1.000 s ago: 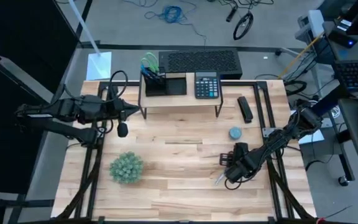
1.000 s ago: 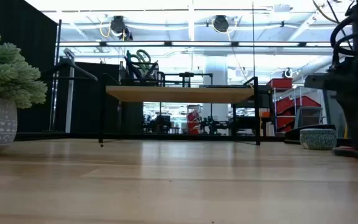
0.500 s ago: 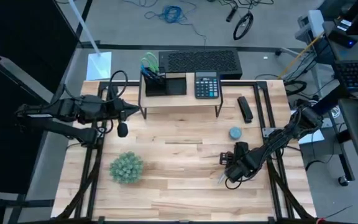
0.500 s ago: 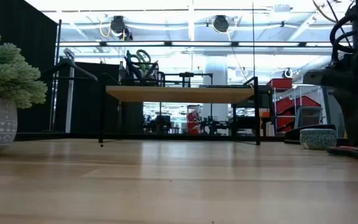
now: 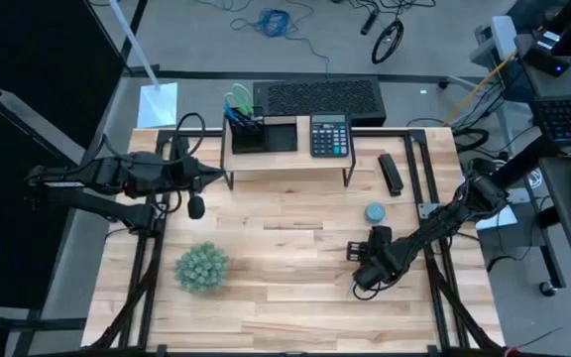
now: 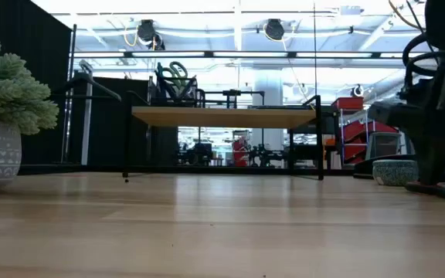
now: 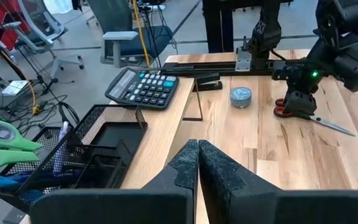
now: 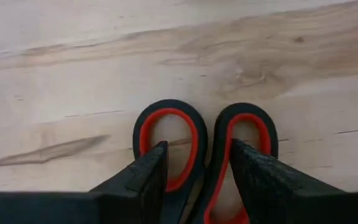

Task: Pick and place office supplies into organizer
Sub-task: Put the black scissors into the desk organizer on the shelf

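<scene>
The red-handled scissors (image 8: 204,134) lie flat on the table's right half, with the blade (image 5: 354,289) pointing toward the near edge. My right gripper (image 8: 194,149) points down over the handles and is open, one finger over each loop. It also shows in the left wrist view, right gripper (image 7: 296,99) above scissors (image 7: 309,117). The black mesh organizer (image 5: 264,134) sits on the wooden riser shelf (image 5: 285,159) at the far side, with green-handled scissors (image 5: 236,99) standing in its cup. My left gripper (image 7: 197,149) waits shut at the left, near the riser. My right gripper comes at the scissors' two handle loops (image 8: 166,127) from above, with one finger (image 8: 145,177) over the left loop and the other over the right. I cannot tell whether the fingers touch them. The scissors lie flat on the table.
A calculator (image 5: 330,136) sits on the riser beside the organizer. A black stapler (image 5: 392,174) and a small round blue-grey dish (image 5: 375,212) lie far of my right gripper. A potted fuzzy plant (image 5: 202,267) stands near left. The table's middle is bare wood.
My right gripper has shifted slightly toward the table's left over the red-handled scissors, and its forearm has swung a little. The scissors have stayed flat on the table.
</scene>
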